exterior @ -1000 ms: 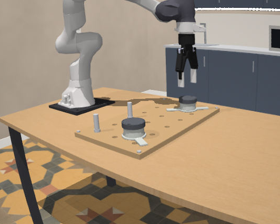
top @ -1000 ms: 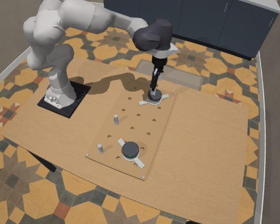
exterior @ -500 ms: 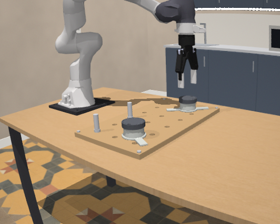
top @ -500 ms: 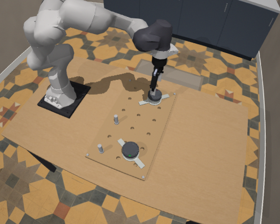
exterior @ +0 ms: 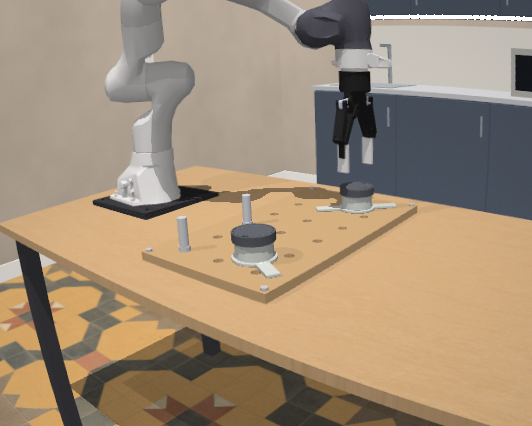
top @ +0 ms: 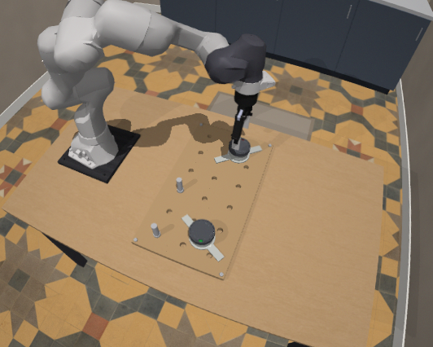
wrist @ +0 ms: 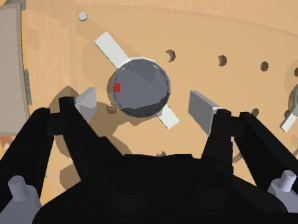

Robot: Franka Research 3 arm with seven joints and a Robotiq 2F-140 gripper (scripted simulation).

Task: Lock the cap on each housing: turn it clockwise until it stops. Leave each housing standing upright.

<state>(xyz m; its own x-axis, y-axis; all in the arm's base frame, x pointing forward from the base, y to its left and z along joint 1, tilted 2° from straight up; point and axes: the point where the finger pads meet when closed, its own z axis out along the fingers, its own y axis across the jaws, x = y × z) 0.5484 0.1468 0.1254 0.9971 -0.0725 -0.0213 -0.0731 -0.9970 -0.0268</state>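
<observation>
The far housing (exterior: 357, 202) stands upright on the board (top: 189, 193) (exterior: 197, 261) (wrist: 200, 37), with its dark cap (top: 242, 149) (exterior: 357, 190) (wrist: 142, 85) on top. A red mark shows on this cap in the wrist view. My gripper (top: 236, 144) (exterior: 355, 164) (wrist: 143, 99) is open and empty above the far cap, its fingertips clear of it. In the wrist view the cap lies slightly beyond the line between the fingertips. The near housing (exterior: 253, 253) stands upright with a dark cap (top: 202, 230) (exterior: 253, 235); a green mark shows in the top view.
Two upright grey pegs (top: 180, 185) (top: 155, 230) (exterior: 246, 208) (exterior: 183, 233) stand on the robot's side of the board. Pale flat arms (top: 216, 252) (exterior: 268, 269) (wrist: 111, 49) stick out from the housings' bases. The board has several holes and small corner studs.
</observation>
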